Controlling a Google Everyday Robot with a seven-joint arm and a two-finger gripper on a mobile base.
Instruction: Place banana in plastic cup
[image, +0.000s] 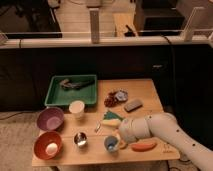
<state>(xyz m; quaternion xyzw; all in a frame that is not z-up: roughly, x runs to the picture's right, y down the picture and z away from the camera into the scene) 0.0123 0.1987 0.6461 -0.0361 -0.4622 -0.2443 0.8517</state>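
The small blue plastic cup (110, 144) stands near the table's front edge, right of the shiny metal cup (80, 139). My gripper (119, 137) is at the end of the white arm (155, 129) that reaches in from the right, and it sits just above the cup's right rim. A small yellowish piece shows at that rim. I cannot tell what it is, or whether the gripper is holding anything.
A long orange-red carrot-like piece (144, 146) lies right of the cup. A teal and pale item (111, 117) lies behind the cup. Further back are a cream cup (76, 108), green tray (55, 92), grapes (113, 99) and a grey object (133, 105). A purple bowl (42, 119) and an empty orange bowl (40, 142) are at the left.
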